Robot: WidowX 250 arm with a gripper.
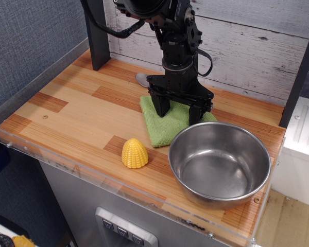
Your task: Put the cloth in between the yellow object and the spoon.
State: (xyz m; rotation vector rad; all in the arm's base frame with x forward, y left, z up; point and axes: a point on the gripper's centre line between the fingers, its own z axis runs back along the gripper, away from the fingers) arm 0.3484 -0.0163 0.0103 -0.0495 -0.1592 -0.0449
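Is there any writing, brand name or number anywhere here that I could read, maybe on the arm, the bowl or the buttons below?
None can be read.
Buttons under the counter: small marks, too tiny to make out.
Tool, bowl, cloth, yellow corn piece: no writing visible.
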